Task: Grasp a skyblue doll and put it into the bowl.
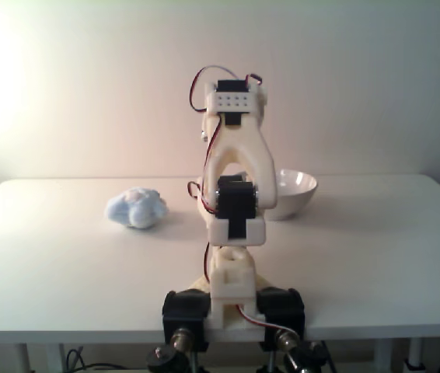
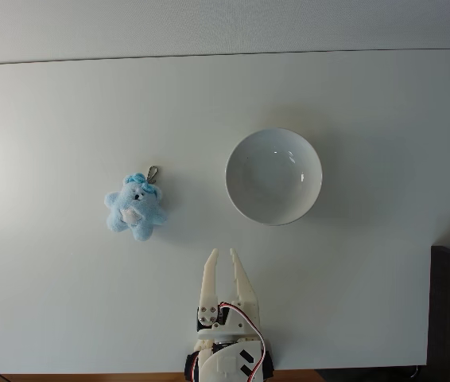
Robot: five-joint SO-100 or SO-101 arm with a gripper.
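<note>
The task had not yet got under way: the gripper sat folded back near the arm's base at the table's near edge, its two fingers slightly parted in a narrow V and holding nothing. The skyblue doll (a small plush bear with a metal clasp at its head, seen from above) lay flat on the white table, up and to the left of the gripper in the top-down fixed view and well apart from it. The bowl stood empty, up and to the right, clear of both. The next move would call for opening wider, reaching out leftward and coming down over the doll. Open tabletop surrounded doll and bowl on every side, with the edges well away.
</note>
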